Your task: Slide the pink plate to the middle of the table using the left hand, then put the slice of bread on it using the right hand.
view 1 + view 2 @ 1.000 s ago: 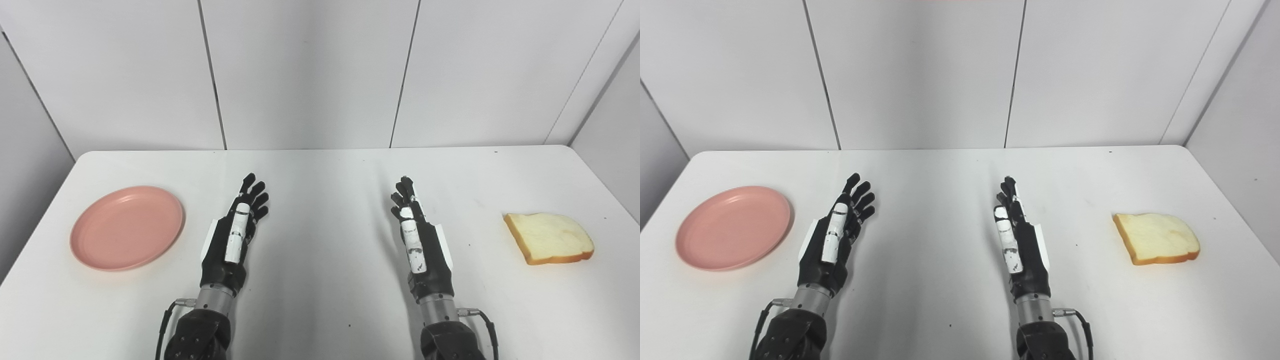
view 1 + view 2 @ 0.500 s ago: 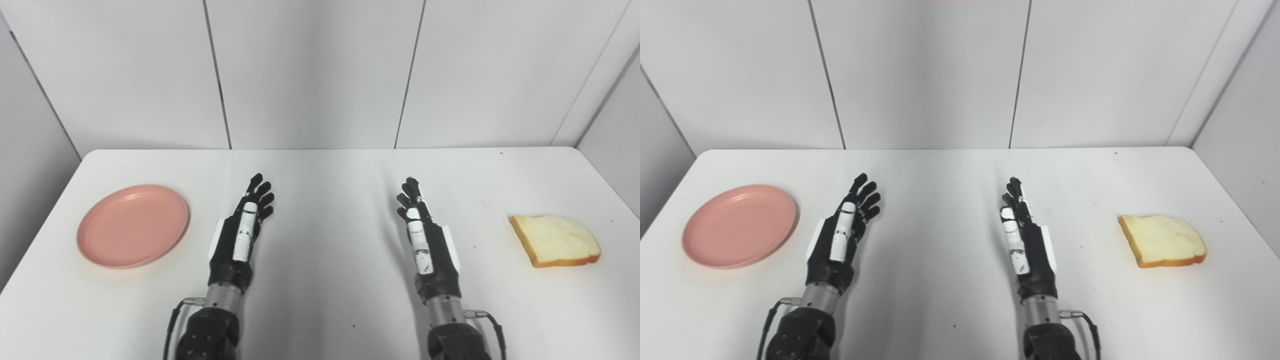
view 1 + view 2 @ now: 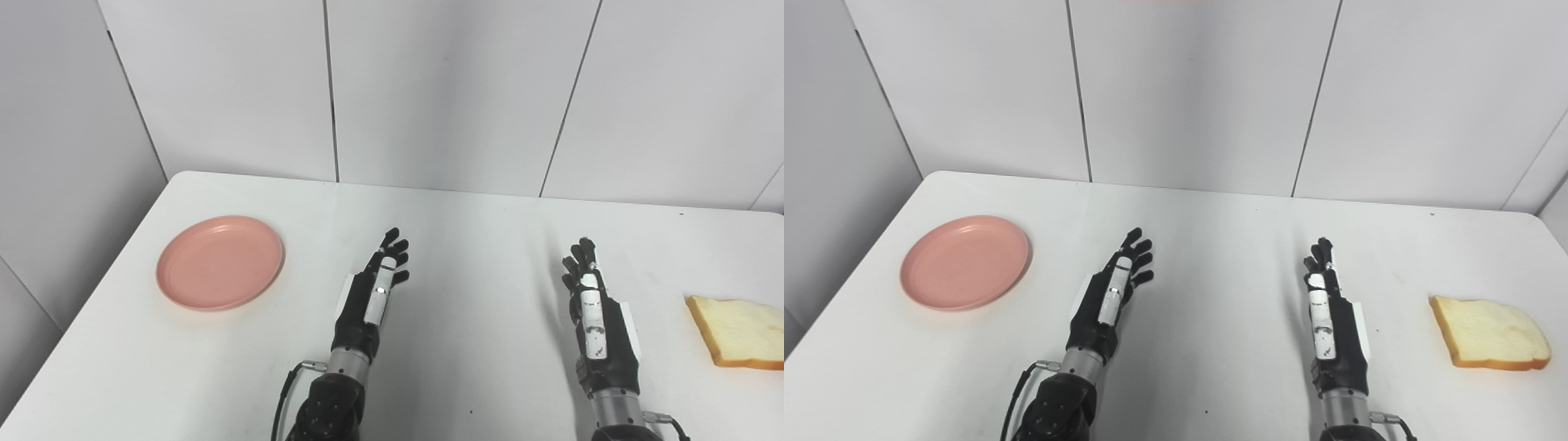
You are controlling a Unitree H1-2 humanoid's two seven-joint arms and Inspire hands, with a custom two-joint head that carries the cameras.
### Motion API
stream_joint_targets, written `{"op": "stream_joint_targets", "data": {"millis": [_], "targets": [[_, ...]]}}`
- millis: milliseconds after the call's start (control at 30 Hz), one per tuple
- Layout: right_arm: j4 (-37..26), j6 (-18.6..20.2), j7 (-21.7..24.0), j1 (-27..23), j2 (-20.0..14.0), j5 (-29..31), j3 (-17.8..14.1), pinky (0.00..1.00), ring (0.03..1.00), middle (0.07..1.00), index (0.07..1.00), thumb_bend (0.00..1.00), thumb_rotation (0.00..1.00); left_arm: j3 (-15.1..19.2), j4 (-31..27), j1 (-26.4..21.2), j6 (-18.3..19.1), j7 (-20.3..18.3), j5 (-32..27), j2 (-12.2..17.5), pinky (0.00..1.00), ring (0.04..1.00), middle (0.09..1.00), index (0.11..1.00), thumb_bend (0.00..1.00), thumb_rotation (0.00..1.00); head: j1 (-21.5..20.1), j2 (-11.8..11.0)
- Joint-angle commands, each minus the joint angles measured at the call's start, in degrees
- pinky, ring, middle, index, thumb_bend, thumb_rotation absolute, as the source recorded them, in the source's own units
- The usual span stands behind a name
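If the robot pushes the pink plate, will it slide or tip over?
The pink plate is shallow and lies flat on the smooth white table, so it will probably slide, not tip. It looks like light plastic, so a gentle push should do.

Both arms come in from the bottom edge and reach forward, roughly parallel, well apart from each other. The left hand point(image 3: 1108, 294) is edge-up, thumb side on top, with a white strip along the top. Its fingers point(image 3: 1138, 248) are stretched out and a little spread, leaning slightly to the right. It holds nothing. The right hand point(image 3: 1332, 321) has the same pose, edge-up, with fingers point(image 3: 1322, 254) straight and close together, pointing away from the robot. It holds nothing too. Each wrist is a metal cylinder with a thin cable leaving it at the side.
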Motion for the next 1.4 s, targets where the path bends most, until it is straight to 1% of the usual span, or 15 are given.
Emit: {"op": "stream_joint_targets", "data": {"millis": [0, 100, 267, 467, 600, 700, 800, 833, 933, 1033, 1067, 1133, 1200, 1267, 1367], "targets": [[-2.1, -1.9, 0.8, -1.9, -0.3, 0.5, -0.1, 1.0, 0.977, 0.99, 1.0, 0.37, 1.0, -0.4, -0.2, -2.7, -3.5, 0.2, 0.4, -0.6, 0.85, 0.904, 0.904, 0.899, 0.41, 1.0, 0.0, 0.0], [-2.1, -2.0, 0.8, -2.0, -0.5, 0.6, 0.0, 1.0, 0.978, 0.992, 1.0, 0.36, 1.0, -0.5, 0.1, -2.8, -4.2, 0.1, 0.7, -0.5, 0.85, 0.906, 0.905, 0.903, 0.41, 1.0, 0.0, 0.1], [-3.0, -1.5, 0.7, -1.7, -0.5, 0.4, 0.3, 1.0, 0.98, 0.992, 1.0, 0.35, 1.0, -0.4, -0.6, -2.4, -3.0, 0.1, 0.5, -0.8, 0.85, 0.901, 0.902, 0.896, 0.41, 1.0, 0.2, 0.3], [-2.8, -2.1, 0.9, -1.6, -0.5, 0.5, 0.5, 1.0, 0.984, 0.999, 1.0, 0.33, 1.0, -0.6, -1.1, -2.2, -3.1, 0.4, 0.8, -1.0, 0.84, 0.892, 0.895, 0.892, 0.4, 1.0, -0.4, 0.4], [-2.7, -1.9, 0.7, -1.7, -0.7, 0.5, 0.3, 1.0, 0.975, 0.993, 1.0, 0.34, 1.0, -0.6, -1.8, -2.4, -3.3, 0.4, 0.9, -1.0, 0.85, 0.899, 0.898, 0.9, 0.41, 1.0, -0.3, 0.3], [-2.7, -1.9, 0.4, -1.8, -0.5, 0.6, 0.1, 1.0, 0.971, 0.989, 0.997, 0.35, 1.0, -0.4, -4.1, -2.2, -2.3, 0.8, 0.7, -1.5, 0.85, 0.897, 0.895, 0.897, 0.41, 1.0, 0.0, 0.3], [-3.0, -1.4, 0.6, -1.8, -0.7, 0.7, 0.1, 1.0, 0.974, 0.989, 0.998, 0.35, 1.0, -0.7, -6.7, -2.1, -2.9, 1.1, 1.5, -1.3, 0.84, 0.888, 0.899, 0.9, 0.42, 1.0, 0.1, 0.3], [-3.1, -1.1, 0.7, -1.8, -0.8, 0.8, 0.1, 1.0, 0.976, 0.99, 1.0, 0.35, 1.0, -0.7, -7.6, -2.1, -3.0, 1.1, 1.5, -1.2, 0.86, 0.891, 0.905, 0.906, 0.44, 1.0, 0.3, 0.3], [-2.7, -1.3, 0.8, -2.0, -1.1, 0.7, 0.0, 1.0, 0.976, 0.989, 0.999, 0.36, 1.0, -0.4, -10.8, -2.0, -4.2, 1.8, 2.2, -1.2, 0.84, 0.878, 0.902, 0.899, 0.45, 1.0, 0.5, 0.3], [-2.8, -1.1, 0.7, -2.0, -1.2, 1.1, -0.1, 1.0, 0.974, 0.987, 0.996, 0.37, 1.0, -0.2, -13.9, -1.9, -3.6, 1.6, 1.7, -1.2, 0.86, 0.886, 0.909, 0.906, 0.47, 1.0, 0.9, 0.3], [-2.8, -1.1, 0.8, -2.0, -1.3, 1.1, -0.1, 1.0, 0.976, 0.989, 0.997, 0.37, 1.0, -0.1, -14.9, -1.8, -3.2, 1.5, 1.5, -1.2, 0.88, 0.895, 0.914, 0.908, 0.49, 1.0, 0.9, 0.3], [-2.8, -1.1, 0.9, -2.1, -1.4, 1.3, -0.1, 1.0, 0.979, 0.991, 0.999, 0.36, 1.0, 0.2, -17.8, -1.7, -3.1, 1.4, 0.9, -1.0, 0.9, 0.9, 0.919, 0.909, 0.48, 1.0, 1.1, 0.3], [-3.0, -0.9, 0.8, -2.1, -1.5, 1.4, -0.3, 1.0, 0.979, 0.989, 0.996, 0.37, 1.0, 0.5, -20.2, -1.8, -3.4, 1.3, 1.5, -0.3, 0.91, 0.905, 0.927, 0.918, 0.48, 1.0, 1.3, 0.3], [-3.0, -0.7, 0.8, -2.2, -1.8, 1.4, -0.4, 1.0, 0.98, 0.99, 0.996, 0.37, 1.0, 1.0, -21.9, -2.0, -3.0, 1.3, 1.9, 0.3, 0.92, 0.905, 0.926, 0.919, 0.5, 1.0, 1.3, 0.3], [-3.1, -0.6, 0.7, -2.3, -2.2, 1.2, -0.6, 1.0, 0.977, 0.986, 0.992, 0.4, 1.0, 2.6, -23.8, -2.8, -2.6, 1.6, 0.8, 0.5, 0.93, 0.913, 0.93, 0.921, 0.5, 1.0, 1.6, 0.3]]}}
